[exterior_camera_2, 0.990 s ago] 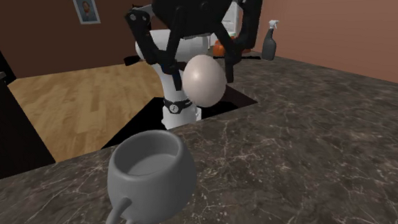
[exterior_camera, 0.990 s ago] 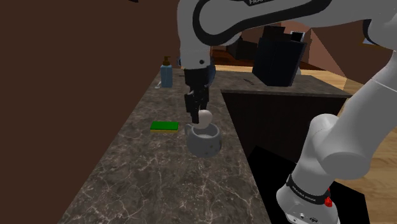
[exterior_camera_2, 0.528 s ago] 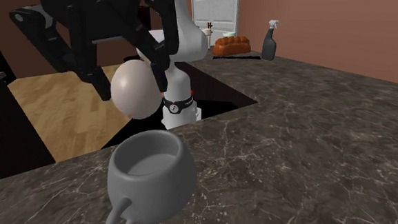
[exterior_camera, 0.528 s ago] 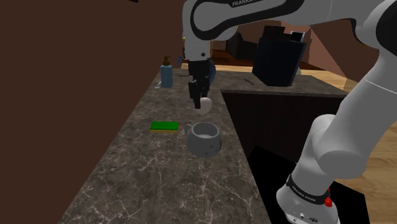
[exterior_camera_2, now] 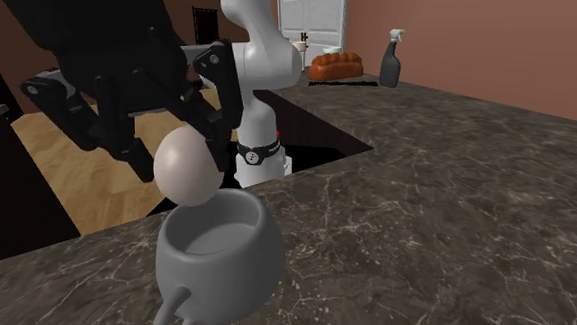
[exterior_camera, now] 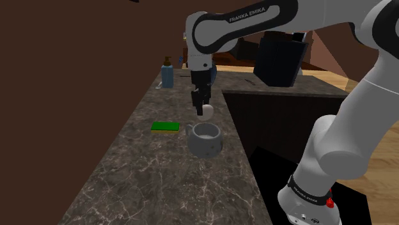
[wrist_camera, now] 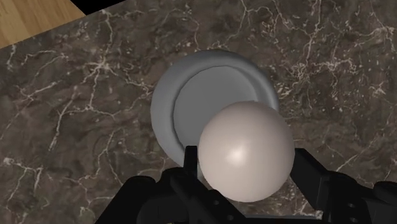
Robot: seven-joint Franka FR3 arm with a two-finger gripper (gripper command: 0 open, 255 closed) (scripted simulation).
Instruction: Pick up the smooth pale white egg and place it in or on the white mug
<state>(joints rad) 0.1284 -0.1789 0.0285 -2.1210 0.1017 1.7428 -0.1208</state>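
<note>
My black gripper [exterior_camera: 203, 110] is shut on a pale, smooth egg [exterior_camera: 206, 112] and holds it just above the rim of a grey mug [exterior_camera: 204, 139] on the dark marble counter. From the second exterior view the egg [exterior_camera_2: 186, 166] hangs over the mug's [exterior_camera_2: 220, 255] opening, with the gripper [exterior_camera_2: 181, 159] clasping it from both sides. Looking down the wrist, the egg [wrist_camera: 246, 151] sits between the fingers of the gripper [wrist_camera: 248, 162], and the mug [wrist_camera: 203, 105] lies straight below, a bit past the egg.
A green flat sponge [exterior_camera: 165, 126] lies on the counter beside the mug. A blue bottle [exterior_camera: 167, 72] stands at the counter's far end. A spray bottle [exterior_camera_2: 389, 59] and a bread loaf [exterior_camera_2: 335, 64] are farther off. A dark sunken opening [exterior_camera: 281, 121] borders the counter.
The gripper carried the egg up and away from the mug, then back down over the mug's opening. The mug stayed put.
</note>
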